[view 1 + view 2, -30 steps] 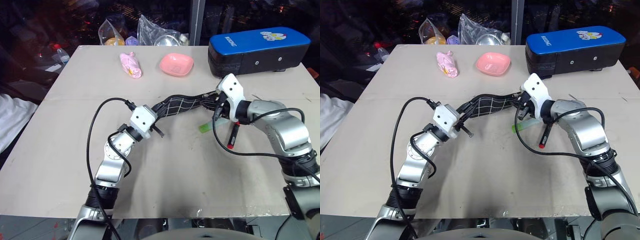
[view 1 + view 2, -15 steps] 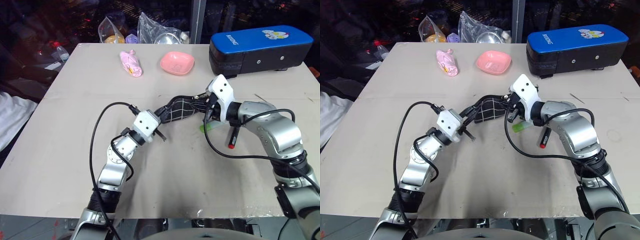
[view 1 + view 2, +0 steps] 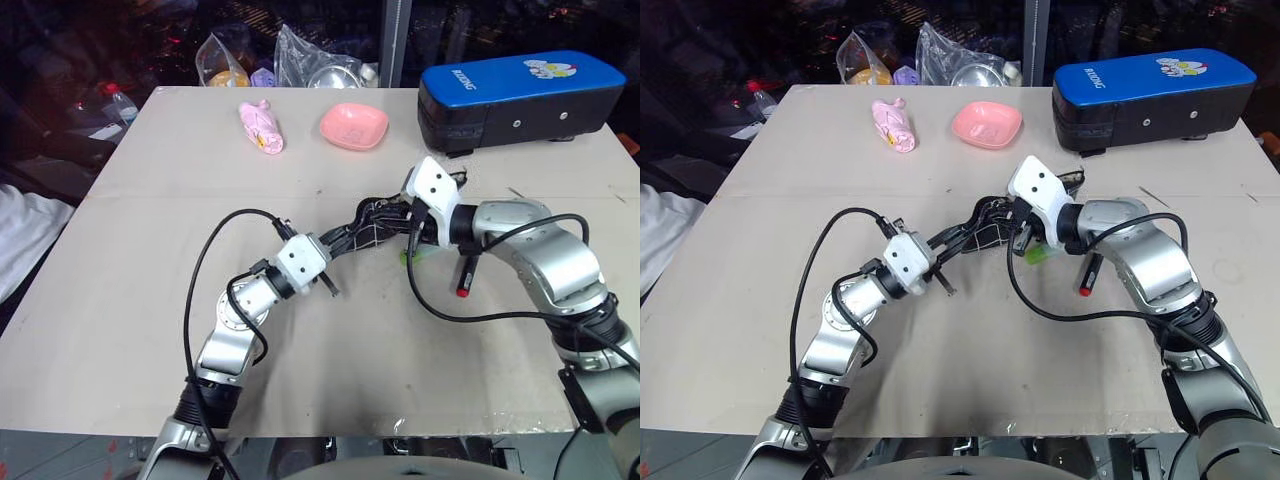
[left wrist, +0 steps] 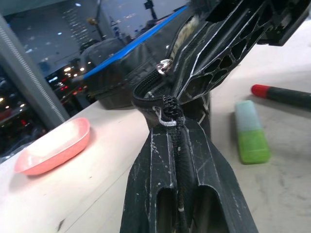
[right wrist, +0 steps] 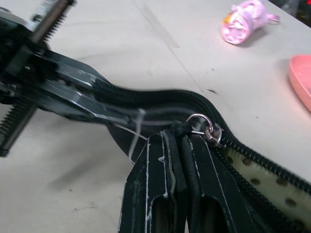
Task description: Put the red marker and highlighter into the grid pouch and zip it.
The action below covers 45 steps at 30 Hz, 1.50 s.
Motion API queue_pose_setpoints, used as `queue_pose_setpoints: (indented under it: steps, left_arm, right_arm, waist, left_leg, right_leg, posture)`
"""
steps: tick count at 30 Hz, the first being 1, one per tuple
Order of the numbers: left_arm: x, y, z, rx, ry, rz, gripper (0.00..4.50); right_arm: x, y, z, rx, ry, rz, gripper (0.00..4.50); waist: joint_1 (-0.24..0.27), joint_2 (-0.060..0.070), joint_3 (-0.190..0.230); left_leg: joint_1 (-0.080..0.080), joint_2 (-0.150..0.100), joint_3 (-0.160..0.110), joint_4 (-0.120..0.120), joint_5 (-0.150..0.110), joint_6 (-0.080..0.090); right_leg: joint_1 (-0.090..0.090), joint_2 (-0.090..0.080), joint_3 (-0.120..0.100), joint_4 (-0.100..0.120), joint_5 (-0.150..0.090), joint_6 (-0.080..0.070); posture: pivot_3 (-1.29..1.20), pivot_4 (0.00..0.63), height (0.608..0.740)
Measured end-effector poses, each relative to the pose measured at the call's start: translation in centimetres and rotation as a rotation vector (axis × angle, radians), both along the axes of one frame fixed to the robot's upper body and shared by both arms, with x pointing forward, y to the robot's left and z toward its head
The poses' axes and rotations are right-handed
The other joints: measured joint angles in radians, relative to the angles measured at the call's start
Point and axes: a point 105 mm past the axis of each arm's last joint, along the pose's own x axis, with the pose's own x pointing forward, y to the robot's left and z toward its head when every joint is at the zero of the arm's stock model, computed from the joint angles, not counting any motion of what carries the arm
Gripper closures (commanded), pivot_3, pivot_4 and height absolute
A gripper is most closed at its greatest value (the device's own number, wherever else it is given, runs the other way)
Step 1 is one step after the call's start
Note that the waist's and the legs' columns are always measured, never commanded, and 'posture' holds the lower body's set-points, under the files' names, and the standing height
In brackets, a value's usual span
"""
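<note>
Black fabric grid pouch [image 3: 368, 225] lifted off tabletop [image 3: 150, 250]. Left hand [image 4: 171, 116] clamps its zipper end; right hand [image 5: 182, 133] pinches the pull. Green highlighter [image 4: 251, 132], red-capped black marker [image 3: 465, 272] lie outside. Risk: pouch gets zipped empty, or fabric slips.

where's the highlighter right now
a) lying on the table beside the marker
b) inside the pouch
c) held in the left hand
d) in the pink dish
a: the highlighter lies flat on the table next to the marker, outside the pouch that both hands hold.
</note>
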Motion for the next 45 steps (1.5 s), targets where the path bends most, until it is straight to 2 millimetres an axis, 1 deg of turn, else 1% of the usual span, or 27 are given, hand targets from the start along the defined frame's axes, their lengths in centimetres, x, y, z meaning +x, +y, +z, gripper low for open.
queue_pose_setpoints:
  steps: [6,9,11,13,14,16,17,19,20,23,25,26,27,28,30,31,34,38,42,43,45]
  left_arm:
    - [-0.3,-0.1,-0.1,0.015,-0.006,-0.020,4.50]
    - [-0.2,0.0,-0.1,0.013,-0.011,-0.011,4.50]
    - [0.0,0.1,0.1,0.009,-0.018,-0.003,4.50]
    - [0.2,0.1,0.3,0.011,-0.027,0.008,4.50]
    - [0.3,0.2,0.3,0.011,-0.030,0.014,4.50]
    - [0.4,0.2,0.3,0.014,-0.037,0.022,4.50]
    - [0.5,0.4,0.3,0.013,-0.042,0.031,4.50]
    - [0.6,0.5,0.4,0.014,-0.046,0.034,4.50]
    - [0.7,0.5,0.5,0.015,-0.050,0.034,4.50]
    - [0.7,0.5,0.5,0.016,-0.051,0.033,4.50]
    - [0.6,0.4,0.5,0.017,-0.051,0.028,4.50]
    - [0.6,0.3,0.4,0.017,-0.050,0.026,4.50]
    - [0.6,0.3,0.5,0.017,-0.051,0.026,4.50]
    - [0.6,0.3,0.5,0.017,-0.052,0.025,4.50]
    - [0.6,0.3,0.5,0.017,-0.053,0.024,4.50]
    - [0.5,0.2,0.5,0.016,-0.054,0.022,4.50]
    - [0.4,0.0,0.4,0.021,-0.054,0.008,4.50]
    - [0.3,-0.1,0.4,0.027,-0.054,-0.001,4.50]
    - [0.3,-0.1,0.4,0.029,-0.055,-0.002,4.50]
    - [0.3,0.0,0.4,0.029,-0.056,-0.001,4.50]
    - [0.4,-0.1,0.5,0.032,-0.060,0.000,4.50]
  right_arm:
    - [-0.2,0.4,0.0,-0.019,-0.040,0.027,4.46]
    - [-0.1,-0.1,-0.2,-0.038,-0.032,0.030,3.63]
    - [-0.3,-0.5,-0.3,-0.043,-0.004,0.045,2.64]
    - [-0.7,-0.9,0.1,-0.008,0.019,0.051,1.60]
    - [-1.0,-1.3,0.3,0.010,0.030,0.050,1.32]
    - [-1.9,-2.2,0.7,0.034,0.071,0.062,1.32]
    - [-3.2,-3.1,1.2,0.061,0.125,0.087,1.32]
    - [-3.7,-3.5,1.9,0.088,0.147,0.101,1.32]
    - [-4.0,-4.1,2.8,0.130,0.160,0.097,1.32]
    - [-3.3,-5.3,4.5,0.211,0.146,0.032,2.08]
    - [-1.9,-6.6,5.0,0.257,0.139,-0.066,2.99]
    - [-1.4,-7.1,4.9,0.265,0.143,-0.103,3.47]
    - [-0.5,-7.8,4.5,0.269,0.148,-0.169,4.10]
    - [0.0,-8.2,4.3,0.267,0.151,-0.206,4.47]
    - [1.3,-9.1,3.4,0.261,0.157,-0.298,4.47]
    - [1.7,-9.2,3.1,0.257,0.161,-0.322,4.47]
    - [2.6,-8.7,1.4,0.224,0.191,-0.356,4.47]
    - [3.0,-8.2,0.6,0.162,0.169,-0.359,4.47]
    - [2.6,-7.7,-0.5,-0.038,0.042,-0.256,4.47]
    - [2.4,-7.4,-0.7,-0.070,0.008,-0.215,4.47]
    - [1.8,-6.0,-0.7,-0.142,-0.098,-0.094,4.47]
  waist:
    - [0.000,0.000,0.000]
    - [0.001,0.000,0.000]
    - [0.001,0.000,0.000]
    - [0.002,0.000,0.000]
    - [0.002,0.000,0.000]
    - [0.004,0.000,0.000]
    - [0.005,0.000,0.000]
    - [0.001,0.000,0.000]
    - [0.000,0.000,0.000]
    - [-0.002,0.000,0.000]
    - [0.000,0.000,0.000]
    - [0.001,0.000,0.000]
    - [0.001,0.000,0.000]
    - [0.001,0.000,0.000]
    - [0.002,0.000,0.000]
    - [0.001,0.000,0.000]
    - [0.000,0.000,0.000]
    - [0.001,0.000,0.000]
    - [0.001,0.000,0.000]
    - [0.000,0.000,0.000]
    - [-0.002,0.000,0.000]
  left_leg:
    - [0.000,0.000,0.000,0.000,0.000,0.000]
    - [0.000,0.000,0.000,0.000,0.000,0.000]
    - [0.000,0.000,0.000,0.000,0.000,0.000]
    - [0.000,0.000,0.000,0.000,0.000,0.000]
    - [0.000,0.000,0.000,0.000,0.000,0.000]
    - [0.000,0.000,-0.001,0.000,0.000,0.000]
    - [0.000,0.000,-0.001,0.000,0.000,0.000]
    - [0.000,0.000,-0.001,0.000,0.000,0.000]
    - [0.000,0.000,-0.001,0.000,0.000,0.000]
    - [0.001,0.000,-0.001,0.000,0.000,0.001]
    - [0.001,0.000,-0.001,0.000,0.000,0.000]
    - [0.001,0.000,-0.001,0.000,0.000,0.000]
    - [0.001,0.000,0.000,0.000,0.000,0.000]
    - [0.000,0.000,0.000,0.000,0.000,0.000]
    - [0.000,0.000,0.000,0.000,0.000,0.000]
    - [0.000,0.000,0.000,0.000,0.000,0.000]
    - [0.000,0.000,0.000,0.000,0.000,0.000]
    - [0.000,0.000,0.001,0.000,0.000,0.000]
    - [0.000,0.000,0.001,0.000,0.000,0.000]
    - [0.000,0.000,0.001,0.000,0.000,0.000]
    - [0.001,0.000,0.001,0.000,0.000,0.000]
  right_leg:
    - [0.000,0.000,0.000,0.000,0.000,0.000]
    - [0.000,0.000,0.000,0.000,0.000,0.000]
    - [0.000,0.000,0.000,0.000,0.000,0.000]
    - [0.000,0.000,0.000,0.000,0.000,0.000]
    - [0.000,0.000,0.000,0.000,0.000,0.000]
    - [0.000,0.000,0.000,0.000,0.000,0.000]
    - [0.000,-0.001,0.000,0.000,0.000,0.000]
    - [0.000,-0.002,0.001,0.000,0.000,0.000]
    - [0.000,-0.002,0.001,0.000,0.000,0.000]
    - [0.001,-0.002,0.001,0.001,0.000,0.000]
    - [0.001,-0.001,0.001,0.001,0.000,0.000]
    - [0.001,0.000,0.001,0.001,0.000,0.000]
    - [0.000,0.000,0.001,0.001,0.000,0.000]
    - [0.000,0.000,0.001,0.000,0.000,0.000]
    - [0.000,0.000,0.001,0.000,0.000,0.000]
    - [0.000,0.000,0.001,0.000,0.000,0.000]
    - [0.000,0.000,0.001,0.000,0.000,0.000]
    - [0.000,0.001,0.001,0.001,0.000,0.000]
    - [0.000,0.001,0.001,0.000,0.000,0.000]
    - [0.000,0.001,0.001,0.000,0.000,0.000]
    - [0.000,0.002,0.002,0.000,0.000,0.000]
  posture:
    - [0.00,0.150,0.738]
    - [0.00,0.150,0.738]
    - [0.00,0.150,0.738]
    - [0.00,0.150,0.738]
    - [0.00,0.150,0.738]
    - [0.00,0.150,0.738]
    - [0.00,0.150,0.738]
    - [0.00,0.150,0.738]
    - [0.00,0.150,0.738]
    - [0.00,0.150,0.738]
    - [0.00,0.150,0.738]
    - [0.00,0.150,0.738]
    - [0.00,0.150,0.738]
    - [0.00,0.150,0.738]
    - [0.00,0.150,0.738]
    - [0.00,0.150,0.738]
    - [0.00,0.150,0.738]
    - [0.00,0.150,0.738]
    - [0.00,0.150,0.738]
    - [0.00,0.150,0.738]
    - [0.00,0.150,0.738]
